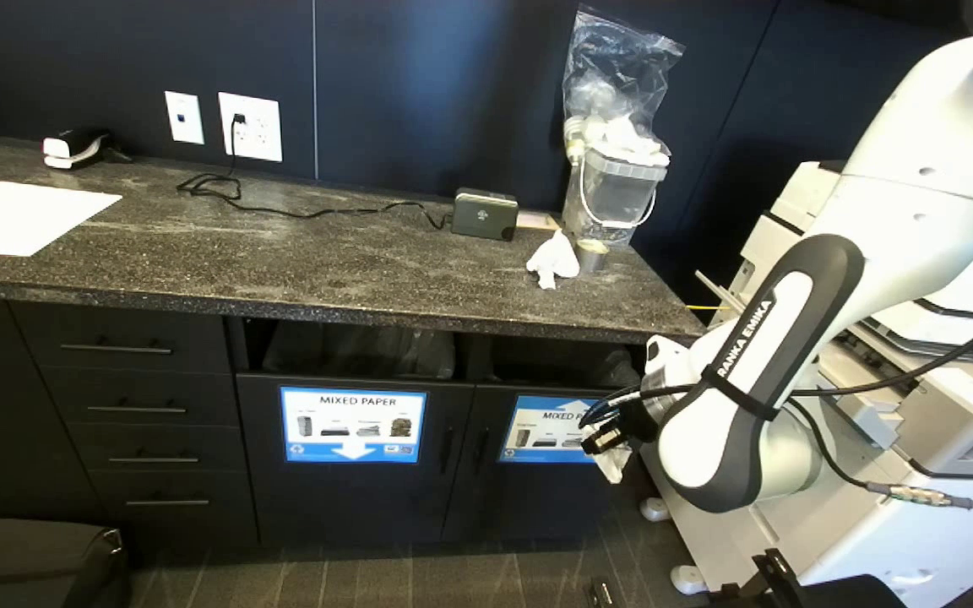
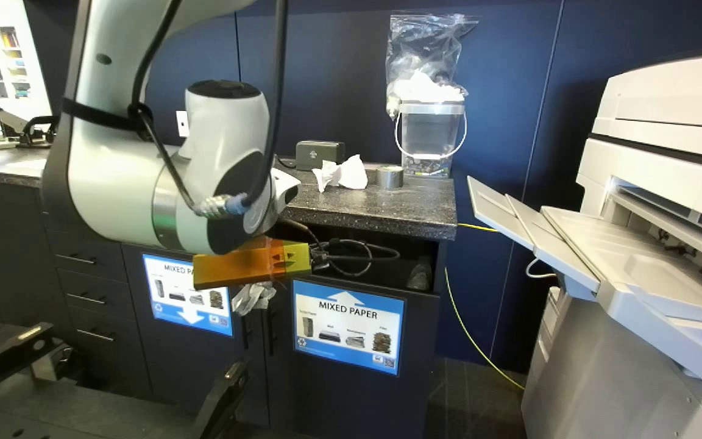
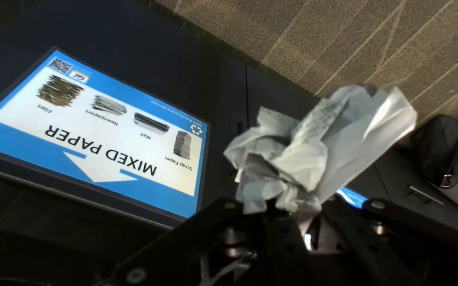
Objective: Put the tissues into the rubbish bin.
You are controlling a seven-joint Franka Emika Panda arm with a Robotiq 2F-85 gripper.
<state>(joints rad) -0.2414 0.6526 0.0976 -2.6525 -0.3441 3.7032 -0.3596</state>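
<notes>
My gripper is shut on a white crumpled tissue. This tissue also hangs from the gripper in front of the cabinet doors, below the counter edge, in both exterior views. Another white crumpled tissue stands on the counter beside a tape roll; it also shows in an exterior view. The rubbish bins sit inside the cabinet behind two open slots above the MIXED PAPER doors. A dark liner shows in the left slot and the right slot. Their insides are too dark to see.
The dark counter has a tape roll, a small black box, a clear bucket with a plastic bag, and a flat paper sheet. A printer stands beside the cabinet. A cable loop hangs by the gripper.
</notes>
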